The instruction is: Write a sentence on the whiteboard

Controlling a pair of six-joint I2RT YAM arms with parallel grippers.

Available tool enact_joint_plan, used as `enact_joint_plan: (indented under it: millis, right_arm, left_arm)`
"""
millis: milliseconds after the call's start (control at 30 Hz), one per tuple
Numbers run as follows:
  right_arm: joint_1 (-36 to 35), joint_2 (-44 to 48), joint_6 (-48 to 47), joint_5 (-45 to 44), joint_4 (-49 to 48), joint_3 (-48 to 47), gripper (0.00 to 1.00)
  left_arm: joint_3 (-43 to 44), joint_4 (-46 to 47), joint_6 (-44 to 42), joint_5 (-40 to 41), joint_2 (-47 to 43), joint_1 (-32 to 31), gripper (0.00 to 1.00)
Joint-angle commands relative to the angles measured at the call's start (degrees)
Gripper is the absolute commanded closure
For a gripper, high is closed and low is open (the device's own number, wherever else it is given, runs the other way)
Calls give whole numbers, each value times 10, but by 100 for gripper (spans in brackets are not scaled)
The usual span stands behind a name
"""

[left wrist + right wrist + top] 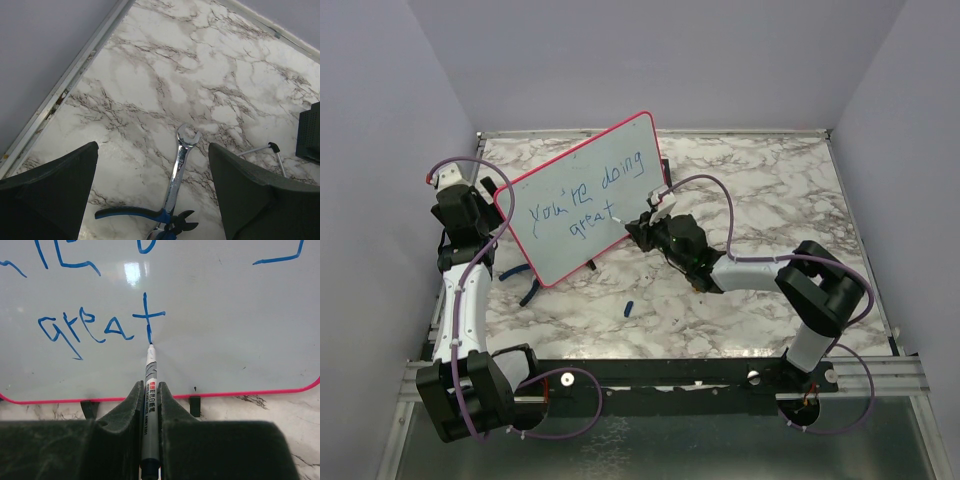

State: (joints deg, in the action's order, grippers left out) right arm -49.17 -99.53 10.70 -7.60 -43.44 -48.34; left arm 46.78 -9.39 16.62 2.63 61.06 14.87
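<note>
The whiteboard (pixel 610 160), red-pink framed, stands tilted at the table's middle left. The sentence (pixel 585 203) reads "you're doing great" in blue, in two lines. My right gripper (pixel 645 222) is shut on a blue marker (pixel 150 365). The marker's tip touches the board at the foot of the final "t". In the right wrist view the word "great" (pixel 95 330) is left of centre on the board (pixel 230 340), and the gripper (pixel 150 389) sits below its lower edge. My left gripper (pixel 488 200) is open and empty beside the board's left edge, with both fingers (pixel 60 185) wide apart over the table.
A chrome wrench (pixel 178 165) and blue-handled pliers (pixel 132 213) lie on the marble table behind the board. The pliers (pixel 530 285) also show under the board's lower left corner. A small blue cap (pixel 628 305) lies in front. Purple walls close three sides.
</note>
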Motion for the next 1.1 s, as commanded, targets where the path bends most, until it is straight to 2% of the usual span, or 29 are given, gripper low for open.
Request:
enact_joint_plan:
  millis: [0,267,667,1067]
  right_arm:
    - [-3,-10,-3,-33,9,4,100]
    - [-2,-2,-22,-74,20,-4,100]
    - [-2,53,-20,-64,13,25,100]
    - [-2,29,-25,-81,19,10,100]
  left_arm:
    - [-5,1,-4,0,-11,-6,8]
    - [-6,1,-4,1,-12,-6,8]
    - [-5,1,-4,1,-13,-6,8]
    - [-6,1,-4,2,-12,-6,8]
